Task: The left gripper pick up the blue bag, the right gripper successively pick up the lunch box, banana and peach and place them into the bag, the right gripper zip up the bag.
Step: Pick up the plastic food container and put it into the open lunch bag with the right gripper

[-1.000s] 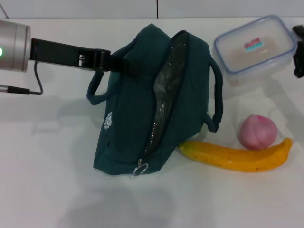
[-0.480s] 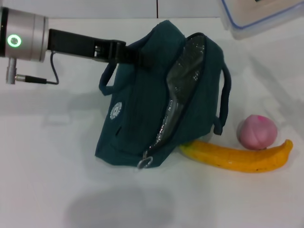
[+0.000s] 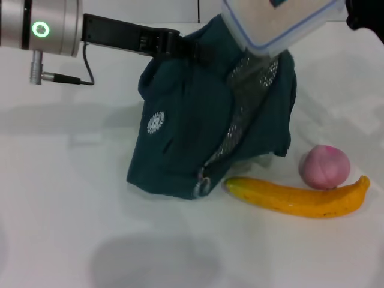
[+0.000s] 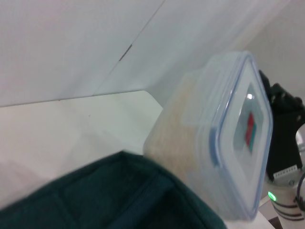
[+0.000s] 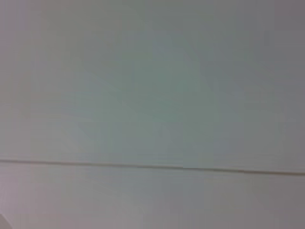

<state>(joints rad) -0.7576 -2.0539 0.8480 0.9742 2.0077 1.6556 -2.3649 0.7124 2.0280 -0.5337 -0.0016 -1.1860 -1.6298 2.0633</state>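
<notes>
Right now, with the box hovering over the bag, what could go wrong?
The lunch box hangs tilted over the bag, whose opening looks narrow, so it may catch on the edge. The left claw holds the bag only at its top, so a push could swing it. The banana and peach lie close and might get nudged.

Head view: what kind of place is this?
Probably a robot test bench, not a kitchen: a bare white table, plain white wall behind, and a lunch bag, banana and peach set out.
</notes>
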